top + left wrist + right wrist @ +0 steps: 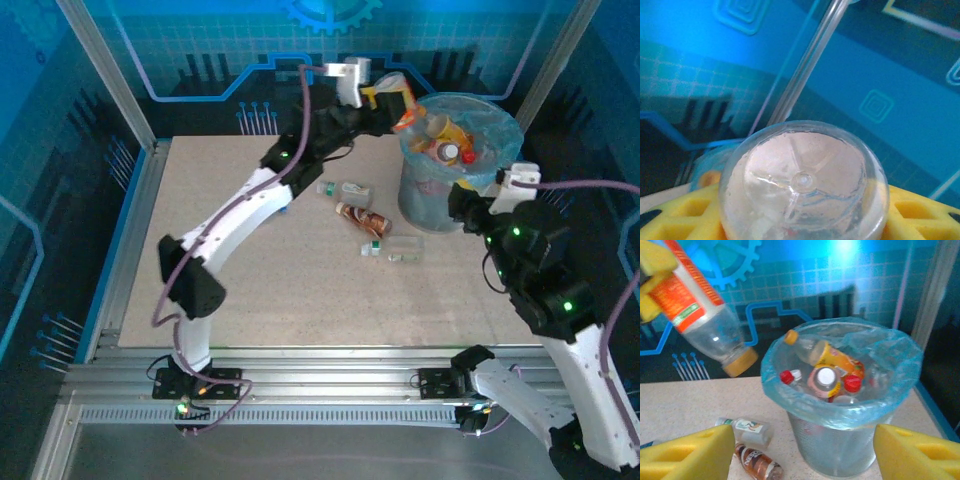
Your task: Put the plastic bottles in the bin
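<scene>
Speckled beige table (250,290), blue tiled walls behind.

- Near: right gripper (800,452), yellow pads wide apart, nothing between them, at the bin's 5 o'clock in the top view.
- Mid-table: a few loose bottles (358,215) lying flat at the bin's 8 o'clock.
- Bin (425,205): blue-lined, several bottles already inside.
- Far: left gripper (383,96) clamped on the held bottle (408,112). Orange label, long axis slanting, cap lowest.

The bin mouth lies toward 4 o'clock from that cap, and the left arm is judged nearer. The right wrist view places the cap just outside the rim at 10 o'clock. The left wrist view gives the clear base end-on.
</scene>
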### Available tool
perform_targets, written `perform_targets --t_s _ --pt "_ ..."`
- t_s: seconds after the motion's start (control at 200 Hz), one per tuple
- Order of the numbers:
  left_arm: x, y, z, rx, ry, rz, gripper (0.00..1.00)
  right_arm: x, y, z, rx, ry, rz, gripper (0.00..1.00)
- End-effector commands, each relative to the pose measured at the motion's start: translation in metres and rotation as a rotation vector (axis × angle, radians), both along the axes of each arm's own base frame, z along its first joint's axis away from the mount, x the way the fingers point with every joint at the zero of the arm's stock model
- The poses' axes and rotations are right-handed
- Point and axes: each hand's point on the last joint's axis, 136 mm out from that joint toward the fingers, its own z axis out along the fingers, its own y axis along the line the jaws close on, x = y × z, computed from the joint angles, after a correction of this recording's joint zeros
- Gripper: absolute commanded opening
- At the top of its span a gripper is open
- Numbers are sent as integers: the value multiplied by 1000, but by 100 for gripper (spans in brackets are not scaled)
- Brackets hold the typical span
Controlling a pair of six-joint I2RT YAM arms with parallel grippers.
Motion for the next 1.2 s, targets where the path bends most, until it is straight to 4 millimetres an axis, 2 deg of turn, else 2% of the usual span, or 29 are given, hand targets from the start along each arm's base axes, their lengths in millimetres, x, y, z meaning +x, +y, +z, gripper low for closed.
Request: perform_targets --t_s 0.0,0.05,0.065,0.15,0.205,0.29,0.38,0.435,0.5,0.64,0.885,1.196 --pt "1 -29 36 -186 -74 -66 45 -17 -26 13 3 -71 -100 73" --pt "12 -45 27 -232 -48 -79 45 -22 -29 14 -1 -77 -106 73" --pt "12 -47 31 -253 -49 -79 45 -23 -29 14 -4 -77 -105 73" --pt "28 -68 9 -308 -12 -31 45 -26 -31 15 -14 -81 -103 75" --pt "31 -77 2 -330 -34 2 46 -28 -30 16 -21 -83 -94 75" --pt "40 -84 -20 -328 -13 72 47 -29 -28 16 -28 -84 -78 75" --pt "44 -91 -37 -315 7 86 59 -28 -25 13 -41 -74 -59 75" --pt "46 -94 -44 -313 29 80 70 -27 -25 11 -45 -68 -60 76" --pt "45 -96 -47 -311 44 73 78 -25 -23 9 -49 -61 -51 77" --pt "41 -94 -38 -318 37 65 85 -21 -18 6 -34 -47 -32 77" --pt "28 -87 -16 -286 10 40 83 -13 -11 0 -14 -10 -12 76" --pt "-5 -62 24 -179 -46 35 82 13 27 -15 -36 172 135 76"
